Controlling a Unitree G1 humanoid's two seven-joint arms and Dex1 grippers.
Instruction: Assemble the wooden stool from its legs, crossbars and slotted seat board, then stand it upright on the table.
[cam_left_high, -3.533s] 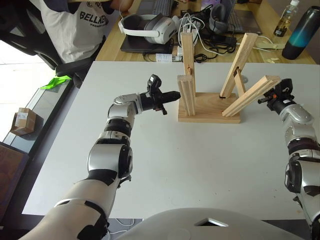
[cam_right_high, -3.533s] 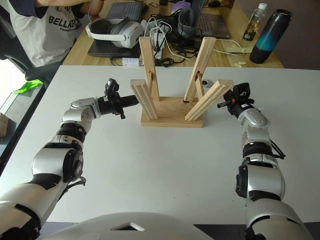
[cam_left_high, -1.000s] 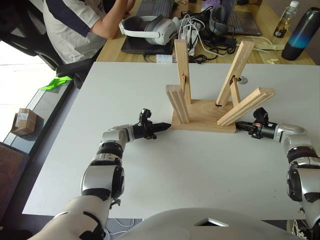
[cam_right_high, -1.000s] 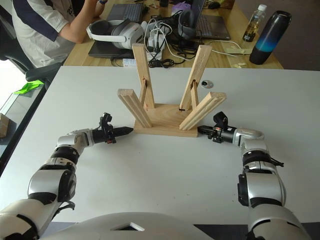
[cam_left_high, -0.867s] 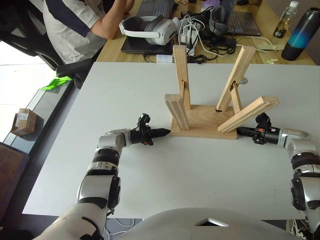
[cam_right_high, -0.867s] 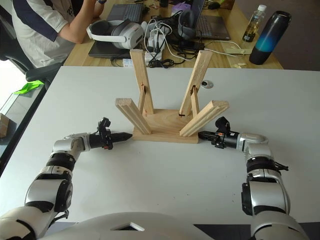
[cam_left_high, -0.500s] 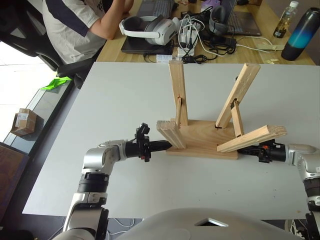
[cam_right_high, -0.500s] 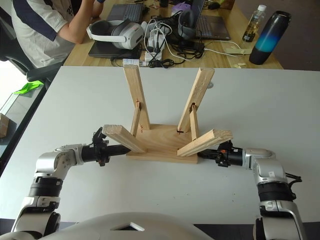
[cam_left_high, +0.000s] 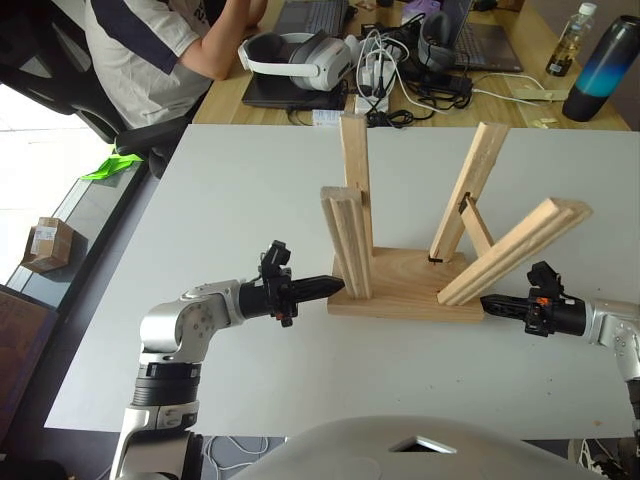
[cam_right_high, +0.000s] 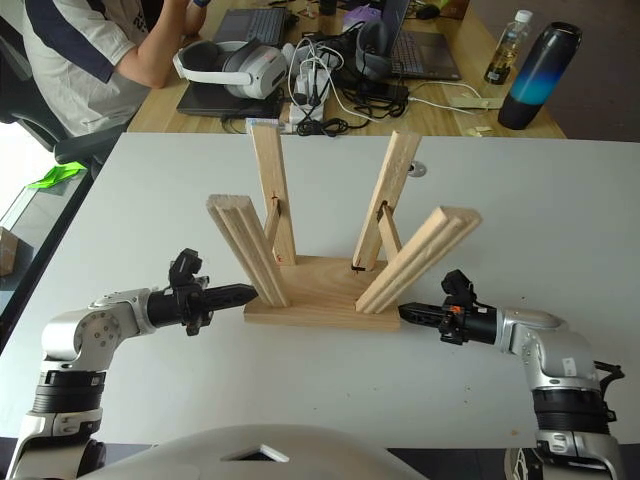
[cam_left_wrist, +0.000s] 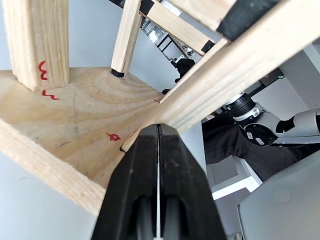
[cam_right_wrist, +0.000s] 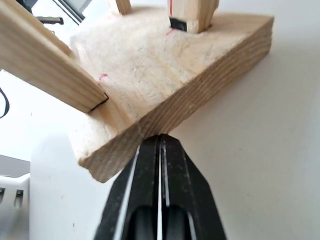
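Wooden stool (cam_left_high: 405, 288) upside down — legs (cam_left_high: 356, 175) splayed.

Your wooden stool (cam_left_high: 410, 250) lies upside down on the white table (cam_left_high: 250, 170) | pale seat board (cam_left_high: 400, 280) tilted underneath | four legs (cam_left_high: 354, 180) splay upward | red pen marks beside the slots
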